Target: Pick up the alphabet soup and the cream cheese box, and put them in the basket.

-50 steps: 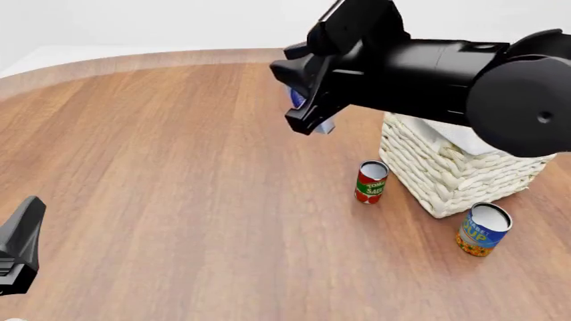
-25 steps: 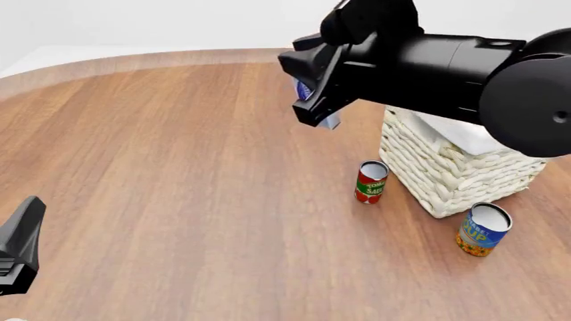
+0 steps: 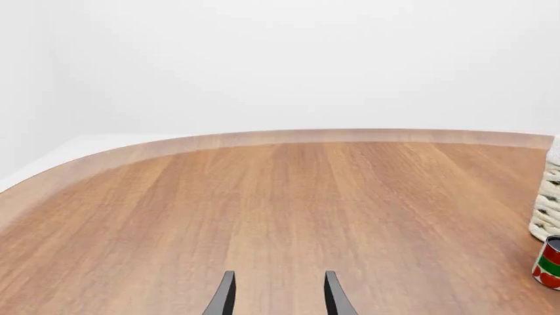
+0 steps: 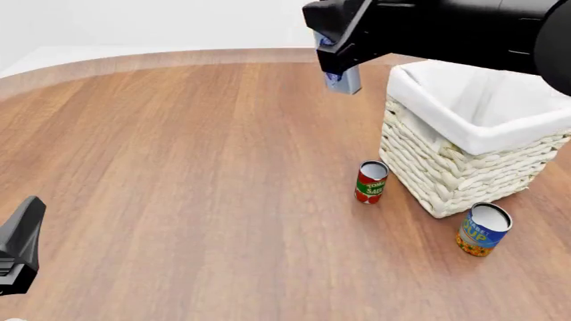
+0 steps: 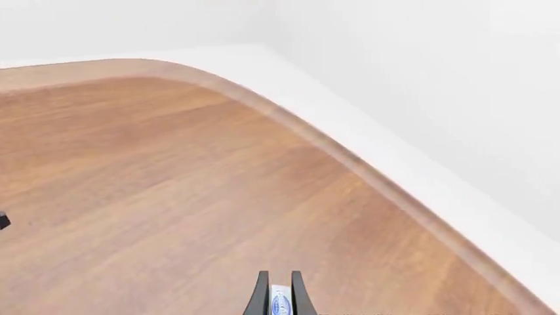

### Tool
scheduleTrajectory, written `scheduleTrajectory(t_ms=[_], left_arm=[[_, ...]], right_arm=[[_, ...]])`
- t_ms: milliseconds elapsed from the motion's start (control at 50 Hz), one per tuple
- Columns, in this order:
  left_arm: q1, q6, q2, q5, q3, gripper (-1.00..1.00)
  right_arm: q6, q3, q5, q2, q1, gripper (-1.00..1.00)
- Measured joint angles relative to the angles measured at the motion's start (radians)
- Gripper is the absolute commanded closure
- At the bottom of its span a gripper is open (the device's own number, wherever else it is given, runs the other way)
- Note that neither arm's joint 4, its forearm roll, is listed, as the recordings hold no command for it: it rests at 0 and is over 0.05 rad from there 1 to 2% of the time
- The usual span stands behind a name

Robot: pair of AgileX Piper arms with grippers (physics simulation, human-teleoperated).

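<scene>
Right hand (image 4: 341, 63) is grasping cream cheese box (image 4: 343, 79) left of basket (image 4: 443, 170); early release risks dropping it onto bench (image 4: 178, 167).

Front camera overlooks the table (image 4: 178, 167); both wrist cameras skim its surface.

Even, bright, diffuse light fills all three views, with no glare or hot spots. The wooden table (image 4: 178, 167) shows only faint, soft contact shadows around the red and green can (image 4: 371, 182) and the basket (image 4: 464, 167), spreading toward about 7 o'clock. Renders are sharp except in the softer right wrist view, with no visible noise. The white backdrop is nearly featureless.
</scene>
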Motion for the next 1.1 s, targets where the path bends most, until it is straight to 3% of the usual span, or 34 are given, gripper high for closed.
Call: scheduleTrajectory(t_ms=[540, 1100], left_arm=[[0.0, 0.0, 0.0, 0.0, 0.0, -1.0], [0.0, 0.0, 0.0, 0.0, 0.0, -1.0]], right_arm=[[0.001, -0.096, 0.18, -0.096, -0.069, 1.0], [0.0, -0.114, 0.242, -0.183, -0.197, 1.0]])
